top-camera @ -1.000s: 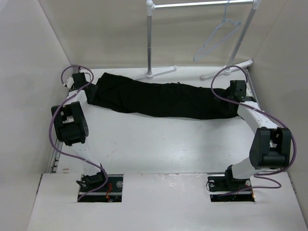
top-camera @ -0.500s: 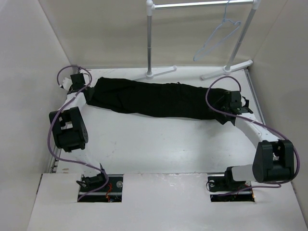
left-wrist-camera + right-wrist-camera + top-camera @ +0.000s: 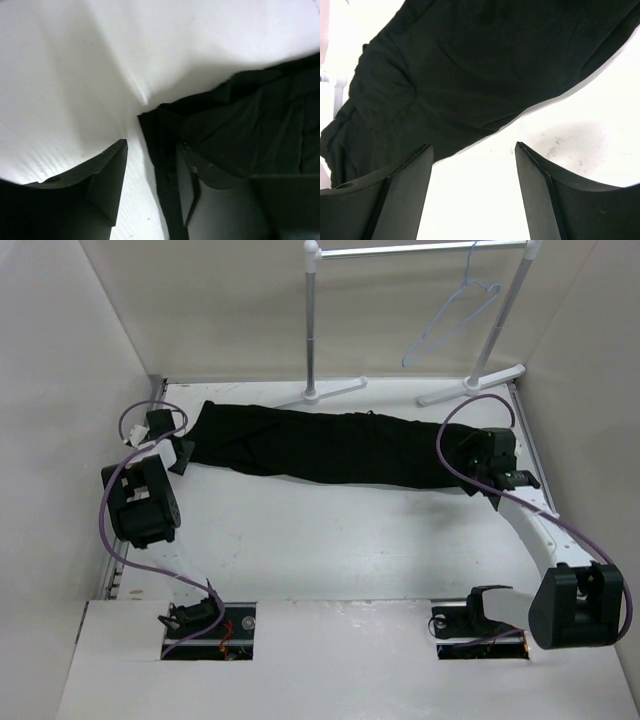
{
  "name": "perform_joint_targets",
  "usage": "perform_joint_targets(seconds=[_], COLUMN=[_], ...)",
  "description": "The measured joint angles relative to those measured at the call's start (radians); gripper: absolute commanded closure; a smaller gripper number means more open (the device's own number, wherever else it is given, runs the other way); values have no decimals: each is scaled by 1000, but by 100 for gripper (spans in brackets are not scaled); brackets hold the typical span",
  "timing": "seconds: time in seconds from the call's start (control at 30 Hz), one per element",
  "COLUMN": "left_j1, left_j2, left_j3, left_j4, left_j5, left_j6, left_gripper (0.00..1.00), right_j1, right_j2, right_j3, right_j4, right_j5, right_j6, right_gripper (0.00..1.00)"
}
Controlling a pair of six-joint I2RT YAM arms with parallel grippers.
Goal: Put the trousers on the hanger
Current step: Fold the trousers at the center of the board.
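Right gripper (image 3: 472, 145) backed off trousers (image 3: 485, 60), spread over table (image 3: 485, 210) beside them; left gripper (image 3: 151, 145) spread astride trousers' corner.

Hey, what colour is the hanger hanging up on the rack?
The hanger is light blue, a thin wire one. The top external view shows it best.

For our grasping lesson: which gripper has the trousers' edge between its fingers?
The left gripper: an edge of the trousers lies in its gap. The right gripper shows bare table in its gap, with the fabric lying past its tips.
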Motion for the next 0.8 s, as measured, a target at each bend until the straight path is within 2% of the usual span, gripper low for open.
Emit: perform_joint_targets(seconds=[0.23,0.43,0.6,0.73,0.8], left_j1=[37,40,40,40,40], left_j2=[-48,-62,-32,-7,2], left_j3=[-67,-108,-108,-108,-108], left_j4=[21,86,161,194,198], left_j5=[8,71,132,151,156], left_j6=[0,-14,-63,-100,-117], left_gripper=[44,44,56,81,90], right_j1=[0,0,-8,-66,-117], right_j2=[-32,-45,-48,-48,-46], right_j3=[0,-37,-67,-79,-82], right_j4=[-14,-14,-14,-8,-5], right_j5=[-13,-19,-24,-26,-26], right_j6=[-2,-2,-2,-2,-2], right_gripper=[27,26,26,26,26])
